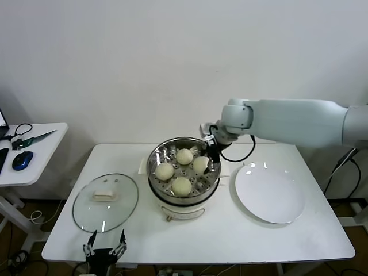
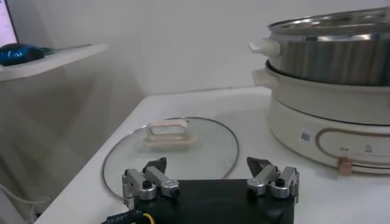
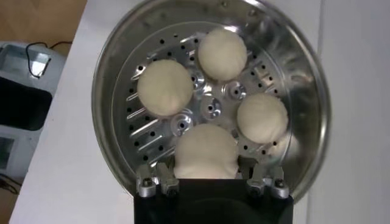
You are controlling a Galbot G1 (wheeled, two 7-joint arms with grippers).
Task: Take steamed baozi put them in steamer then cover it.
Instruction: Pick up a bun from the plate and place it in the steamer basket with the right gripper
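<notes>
Right gripper [image 3: 207,178] sits low in the steamer [image 1: 184,198], fingers pinching the fourth baozi [image 3: 206,152] on the tray beside the other three. Left gripper [image 2: 210,182] waits spread near the cover [image 1: 105,201], above the table; release and covering remain.

Right gripper [image 3: 207,173] fingertips hidden behind cream-white bun [image 3: 205,152], round shiny steel steamer [image 2: 332,91] cut by frame edge

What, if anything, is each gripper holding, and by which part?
The right gripper holds a steamed baozi by its two sides, on the tray of the steamer. The left gripper is open and holds nothing, near the cover.
</notes>
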